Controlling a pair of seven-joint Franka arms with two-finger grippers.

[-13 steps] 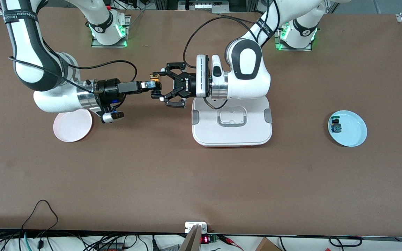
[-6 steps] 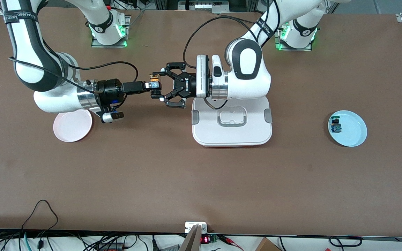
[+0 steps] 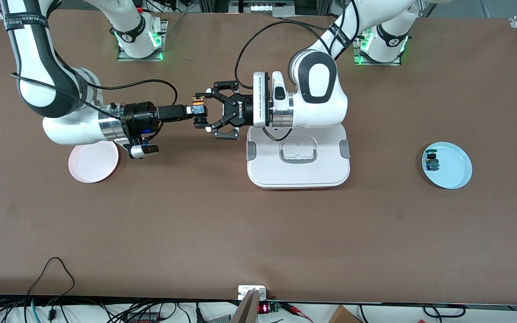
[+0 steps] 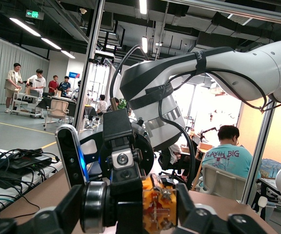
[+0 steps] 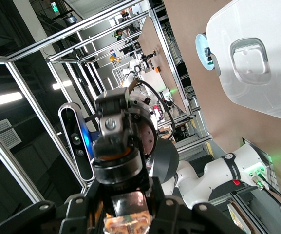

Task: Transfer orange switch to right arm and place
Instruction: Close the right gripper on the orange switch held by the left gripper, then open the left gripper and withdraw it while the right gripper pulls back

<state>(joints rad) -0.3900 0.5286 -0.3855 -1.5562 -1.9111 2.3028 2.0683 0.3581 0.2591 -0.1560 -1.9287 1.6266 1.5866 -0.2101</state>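
While both hands meet in mid-air over the table (image 3: 258,233) between the pink plate (image 3: 93,162) and white lidded box (image 3: 298,154), the right hand (image 3: 194,109) pinches the orange switch (image 3: 199,106); the left hand (image 3: 205,111) stands spread around it.

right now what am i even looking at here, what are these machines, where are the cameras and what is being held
Two white robot arms work at a brown table. One picture looks down from across the table; the others come from cameras on each arm's wrist. In mid-air, the right gripper is shut on a tiny orange switch, with the left gripper open around it: a handover. On the table lie a white lidded box, a pink plate and a blue plate holding small parts.
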